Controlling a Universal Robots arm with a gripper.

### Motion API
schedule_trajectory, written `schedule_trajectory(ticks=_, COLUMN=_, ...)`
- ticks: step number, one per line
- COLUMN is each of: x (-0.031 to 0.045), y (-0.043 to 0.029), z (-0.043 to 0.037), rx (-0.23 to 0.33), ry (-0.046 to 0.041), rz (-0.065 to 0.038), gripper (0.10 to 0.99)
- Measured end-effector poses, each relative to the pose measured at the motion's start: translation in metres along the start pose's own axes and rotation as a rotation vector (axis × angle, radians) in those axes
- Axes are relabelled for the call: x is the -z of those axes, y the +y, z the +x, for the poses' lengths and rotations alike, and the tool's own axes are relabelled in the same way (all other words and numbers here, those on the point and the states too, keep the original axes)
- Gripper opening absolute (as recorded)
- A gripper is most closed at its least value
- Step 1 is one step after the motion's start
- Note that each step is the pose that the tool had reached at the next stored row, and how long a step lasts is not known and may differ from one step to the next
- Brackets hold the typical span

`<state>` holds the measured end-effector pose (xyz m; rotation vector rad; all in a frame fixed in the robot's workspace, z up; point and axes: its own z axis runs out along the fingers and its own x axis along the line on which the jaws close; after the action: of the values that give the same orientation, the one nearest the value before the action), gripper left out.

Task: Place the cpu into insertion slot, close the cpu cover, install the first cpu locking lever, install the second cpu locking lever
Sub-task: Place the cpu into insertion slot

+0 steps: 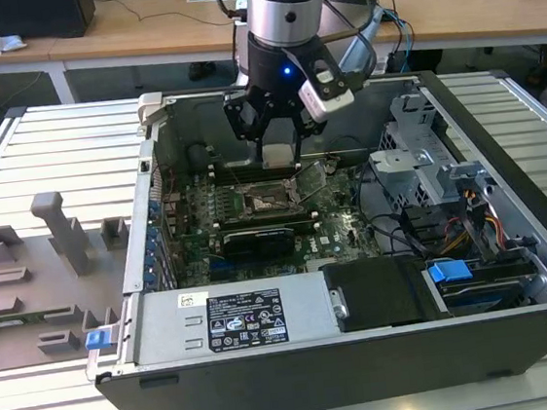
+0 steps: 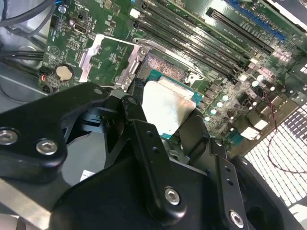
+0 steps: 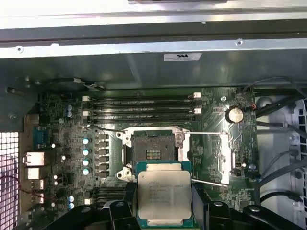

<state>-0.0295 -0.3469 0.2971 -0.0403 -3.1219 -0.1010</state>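
Cpu [image 3: 164, 194]: one, gripped, not yet seated.

First wrist view: two fingers [image 3: 122, 215] clamp its opposite edges, and it hangs just beside the slot [image 3: 152, 148], not in it. Slot: one, empty, mid-board [image 3: 216, 105]. Cover [image 3: 225, 153]: one, lying open beside the slot. Levers [image 3: 211, 133]: two, both unlatched.

Second wrist view: cpu [image 2: 165, 110] between the fingers [image 2: 136, 120], apart from the slot [image 2: 165, 67]; cover [image 2: 88, 60] open.

Exterior view: arm [image 1: 282, 8] above the slot [image 1: 271, 202], inside the case [image 1: 272, 381] on the bench [image 1: 51, 140].

Done, by judgement: none of four steps. Left: seating, cover, first lever, second lever.
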Motion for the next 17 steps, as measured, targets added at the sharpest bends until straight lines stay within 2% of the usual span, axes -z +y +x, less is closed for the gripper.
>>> schedule_trajectory(ticks=4, x=-0.0140, y=0.0032, z=-0.0004, rx=0.000, ry=0.0001, rz=0.000, gripper=0.541)
schedule_trajectory(ticks=8, x=-0.0235, y=0.0044, z=-0.0026, rx=0.000, ry=0.0000, rz=0.000, gripper=0.541)
schedule_trajectory(ticks=14, x=-0.0240, y=0.0044, z=-0.0027, rx=-0.006, ry=-0.0004, rz=0.001, gripper=0.541)
schedule_trajectory(ticks=17, x=-0.0242, y=0.0044, z=-0.0027, rx=-0.070, ry=-0.0046, rz=0.002, gripper=0.541)
